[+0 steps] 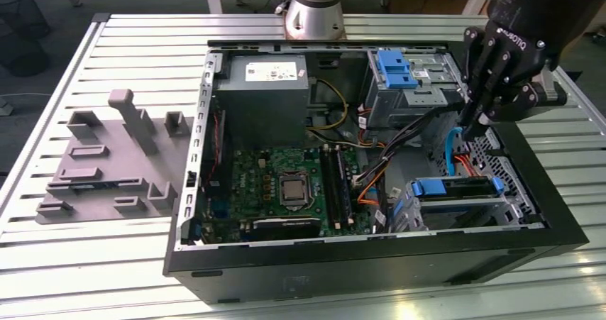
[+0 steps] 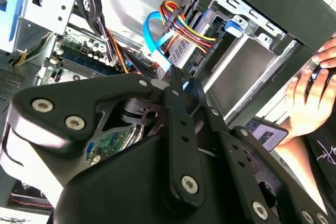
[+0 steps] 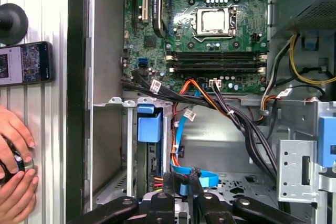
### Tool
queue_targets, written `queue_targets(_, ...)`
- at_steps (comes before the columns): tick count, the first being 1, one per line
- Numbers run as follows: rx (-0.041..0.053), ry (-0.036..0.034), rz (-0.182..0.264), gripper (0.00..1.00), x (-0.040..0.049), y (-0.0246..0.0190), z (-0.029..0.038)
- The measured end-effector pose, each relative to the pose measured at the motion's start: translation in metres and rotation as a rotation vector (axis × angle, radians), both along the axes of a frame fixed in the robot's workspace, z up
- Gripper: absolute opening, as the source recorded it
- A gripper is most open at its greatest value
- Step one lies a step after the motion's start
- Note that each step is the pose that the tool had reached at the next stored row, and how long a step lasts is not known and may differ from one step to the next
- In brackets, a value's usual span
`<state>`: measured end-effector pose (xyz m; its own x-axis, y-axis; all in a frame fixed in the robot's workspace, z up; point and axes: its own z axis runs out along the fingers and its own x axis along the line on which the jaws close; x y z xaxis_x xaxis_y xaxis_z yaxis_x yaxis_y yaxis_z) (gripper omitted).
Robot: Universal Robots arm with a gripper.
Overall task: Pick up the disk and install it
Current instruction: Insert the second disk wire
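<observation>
The gripper [image 1: 476, 125], fingers slightly apart and holding nothing, hangs over the case [image 1: 379, 252], above the disk [image 1: 455, 187] in its bay

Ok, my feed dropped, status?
Gripper slightly open, above blue cable. Disk sits in its bay cage. Cables bunched beside it; hand outside case.
</observation>
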<state>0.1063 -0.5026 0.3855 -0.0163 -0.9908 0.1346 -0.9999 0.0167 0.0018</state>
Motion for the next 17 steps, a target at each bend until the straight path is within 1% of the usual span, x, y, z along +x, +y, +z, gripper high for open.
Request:
queue_targets(2, -0.0016, 0.0, 0.0, 0.25, 0.0, 0.0002, -0.0018)
queue_targets(3, -0.0044, 0.0, 0.0, 0.25, 0.0, 0.0002, -0.0028)
queue_targets(5, -0.0154, -0.0001, 0.0, 0.25, 0.0, 0.0002, -0.0045)
queue_targets(9, -0.0409, -0.0012, 0.0, 0.23, 0.0, 0.0002, -0.0074)
queue_targets(10, -0.0451, -0.0015, 0.0, 0.17, 0.0, 0.0002, -0.0083)
queue_targets(11, -0.0474, -0.002, 0.0, 0.17, 0.0, 0.0001, -0.0092)
queue_targets(13, -0.0473, -0.0022, 0.0, 0.16, 0.0, -0.0003, -0.0105)
queue_targets(14, -0.0459, -0.0022, 0.0, 0.16, 0.0, -0.0006, -0.0108)
queue_targets(15, -0.0416, -0.0022, 0.0, 0.16, 0.0, -0.0008, -0.0113)
queue_targets(16, -0.0332, -0.0024, 0.0, 0.16, -0.0001, -0.001, -0.0118)
queue_targets(17, -0.0161, -0.0026, 0.0, 0.16, -0.0001, -0.0013, -0.0119)
